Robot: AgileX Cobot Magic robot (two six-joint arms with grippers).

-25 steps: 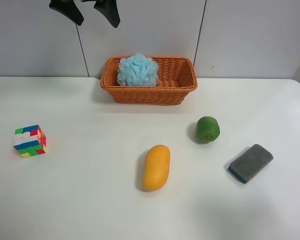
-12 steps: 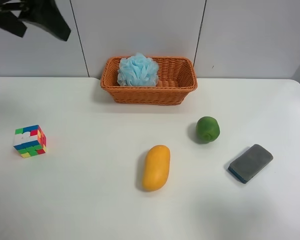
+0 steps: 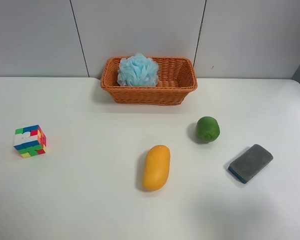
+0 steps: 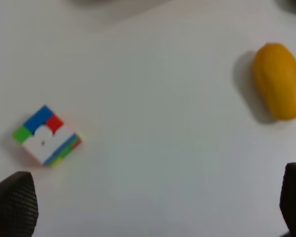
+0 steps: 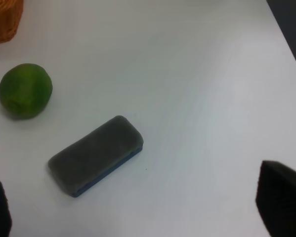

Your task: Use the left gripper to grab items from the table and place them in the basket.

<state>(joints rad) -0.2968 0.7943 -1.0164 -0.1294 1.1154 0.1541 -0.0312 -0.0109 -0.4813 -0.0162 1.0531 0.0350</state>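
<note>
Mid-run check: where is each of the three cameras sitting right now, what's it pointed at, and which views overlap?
Exterior high: up high, looking down at the table, the basket holding the bath pouf; no arm shows.
Right wrist: above the sponge and green fruit; open right gripper fingertips at the corners.
Left wrist: above the puzzle cube and mango; open left gripper fingertips at the corners.
Shared: each wrist view's items appear in the exterior view.

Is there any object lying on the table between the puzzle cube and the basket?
No. The white table is bare between the puzzle cube and the basket. The mango lies off to the side. The basket already holds the blue pouf, with room beside it.
</note>
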